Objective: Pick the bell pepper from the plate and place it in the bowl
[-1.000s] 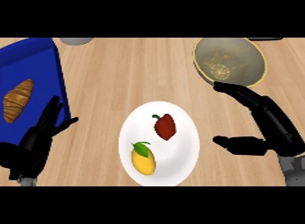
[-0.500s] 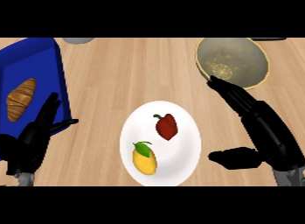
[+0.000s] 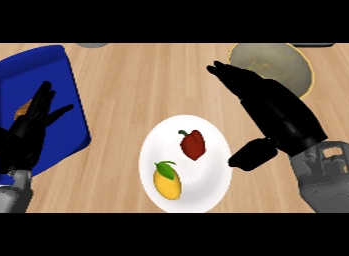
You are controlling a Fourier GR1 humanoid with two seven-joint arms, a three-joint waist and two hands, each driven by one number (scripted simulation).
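1. A glossy red bell pepper (image 3: 193, 144) is seen lying on a round white plate (image 3: 206, 187), beside a yellow mango-like fruit (image 3: 167, 182).
2. A rounded, speckled tan bowl (image 3: 280, 65) is set at the upper right, well apart from the plate.
3. The right hand (image 3: 276, 112) is held open with fingers straight, between plate and bowl.
4. The left hand (image 3: 25, 135) is rested open over a blue tray (image 3: 48, 70).
5. Bare wooden counter (image 3: 147, 85) is left between tray and bowl.
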